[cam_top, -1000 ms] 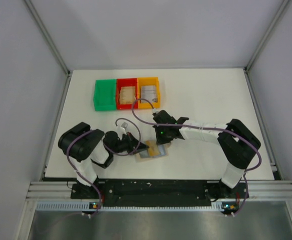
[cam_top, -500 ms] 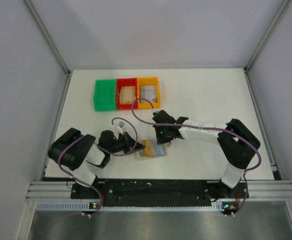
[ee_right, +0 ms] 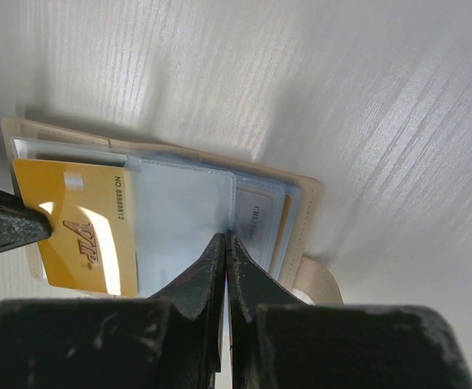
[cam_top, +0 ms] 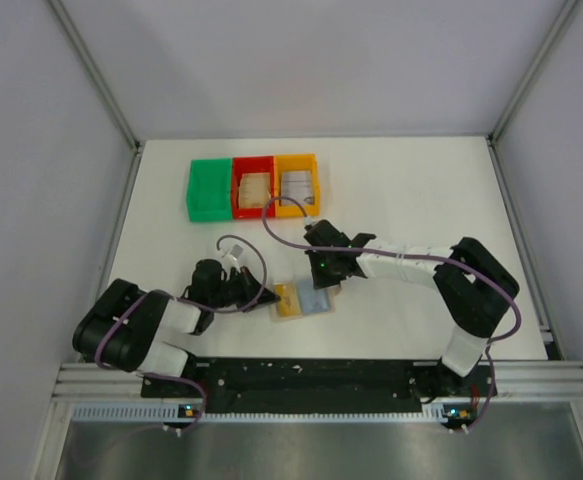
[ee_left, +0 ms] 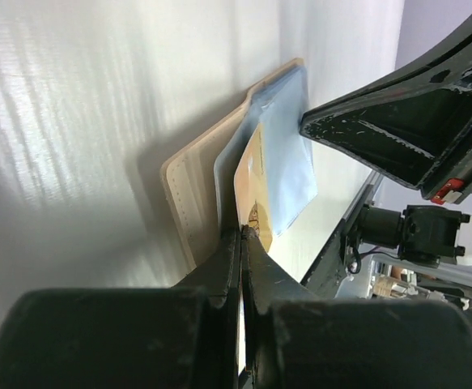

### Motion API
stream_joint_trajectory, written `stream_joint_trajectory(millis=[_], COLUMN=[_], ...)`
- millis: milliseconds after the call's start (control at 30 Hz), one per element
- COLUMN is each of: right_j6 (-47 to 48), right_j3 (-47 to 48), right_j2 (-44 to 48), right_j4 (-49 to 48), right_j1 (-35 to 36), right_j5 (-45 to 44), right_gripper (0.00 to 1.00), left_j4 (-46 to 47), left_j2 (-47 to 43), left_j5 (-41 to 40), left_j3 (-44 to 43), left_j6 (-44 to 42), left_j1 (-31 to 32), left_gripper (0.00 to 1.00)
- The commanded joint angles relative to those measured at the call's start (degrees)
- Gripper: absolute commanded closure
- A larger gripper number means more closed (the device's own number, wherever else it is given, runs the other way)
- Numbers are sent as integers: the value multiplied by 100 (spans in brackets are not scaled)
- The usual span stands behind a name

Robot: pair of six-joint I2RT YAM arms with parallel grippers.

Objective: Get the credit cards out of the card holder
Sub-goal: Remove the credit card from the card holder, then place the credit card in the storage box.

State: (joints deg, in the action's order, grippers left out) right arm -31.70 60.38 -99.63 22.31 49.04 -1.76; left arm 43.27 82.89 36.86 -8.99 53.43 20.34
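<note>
The card holder (cam_top: 314,301) lies open on the table, tan outside with blue-grey sleeves (ee_right: 183,219). My left gripper (cam_top: 262,296) is shut on the edge of a yellow credit card (ee_left: 257,182), which sticks out of the holder's left side (ee_right: 82,231). My right gripper (cam_top: 323,281) is shut, its tips (ee_right: 226,237) on the edge of a blue-grey sleeve at the holder's middle. More cards show inside the right-hand sleeves (ee_right: 256,227). The tan cover (ee_left: 189,203) lies flat under the card.
Three bins stand in a row at the back: green (cam_top: 209,190), red (cam_top: 253,186) with tan cards in it, and orange (cam_top: 296,184) with grey cards in it. The right gripper's fingers (ee_left: 397,134) hang close over the holder, opposite my left gripper.
My left arm has drawn back to the left, and the yellow card has slid further out of the holder. The right gripper has stayed on the holder.
</note>
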Motion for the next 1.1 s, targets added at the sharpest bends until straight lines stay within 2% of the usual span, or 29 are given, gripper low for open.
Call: stream_joint_trajectory(millis=[0, 167, 300, 400, 467, 533, 700, 867, 1067], right_j6=[182, 200, 252, 270, 279, 305, 288, 174, -125], right_j3=[-246, -255, -246, -255, -220, -167, -70, -123, -553], right_j2=[-496, -408, -259, 66, 364, 576, 989, 1534, 2123], right_j4=[837, 723, 600, 538, 503, 503, 450, 161, -1025], right_j1=[-78, -87, -78, -78, -78, -87, -140, -271, -720], right_j5=[-747, -598, -405, -316, -316, -264, -141, 149, 1773], right_gripper=[100, 100, 100, 100, 100, 95, 71, 54, 45], left_j4=[-240, 41, 796, 1341, 1351, 1316, 1404, 1535, 2387], left_j2=[-45, 60, 254, 79, -149, -360, -774, -915, -784], left_j5=[84, 365, 681, 770, 761, 770, 787, 796, 840], left_j3=[126, 188, 231, 459, 530, 548, 548, 583, 697], left_j6=[-359, -316, 35, 308, 344, 361, 537, 660, 1177], left_j1=[-196, -364, -381, -434, -487, -522, -601, -628, -636], left_gripper=[100, 100, 100, 100, 100, 100, 100, 100, 100])
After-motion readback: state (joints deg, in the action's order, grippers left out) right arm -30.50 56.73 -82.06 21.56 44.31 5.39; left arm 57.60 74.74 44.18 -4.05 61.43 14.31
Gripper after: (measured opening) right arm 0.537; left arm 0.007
